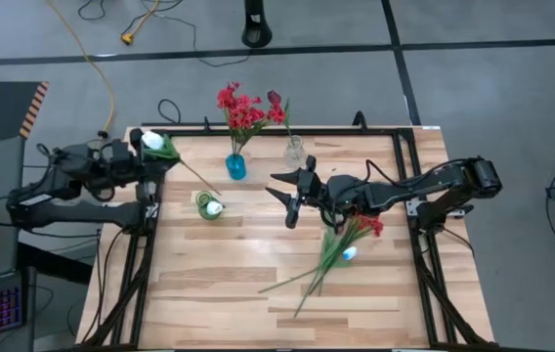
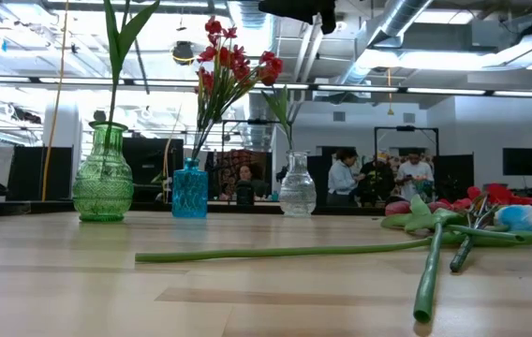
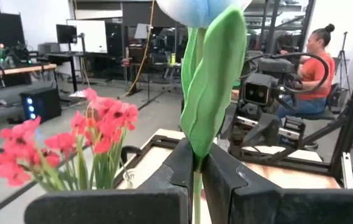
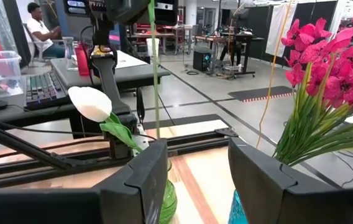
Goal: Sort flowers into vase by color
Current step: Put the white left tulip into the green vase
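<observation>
- The left gripper [image 1: 156, 156] is clenched on a white tulip [image 1: 151, 142] just under its leaf, at the table's back-left corner. Its stem [image 1: 199, 180] slants down toward the green vase [image 1: 206, 205]; whether the tip is inside the neck is hard to tell from above.
- Gripping high near the bloom probably leaves the long stem free to be steered into the narrow mouth.
- The right gripper [image 1: 292, 197] hangs mid-table with jaws apart and nothing between them, facing the vases.
- A second white bloom [image 1: 218, 208] sits at the green vase's mouth, so that vase seems to be the white one.
- The red blossoms [image 1: 243, 110] stand in the blue vase [image 1: 235, 166]; a maroon tulip [image 1: 276, 100] stands in the clear vase [image 1: 295, 153].
- The unsorted flowers [image 1: 351, 240] lie in a loose heap just beside the right arm, stems fanned toward the front edge, within that gripper's reach for the next pick.
</observation>
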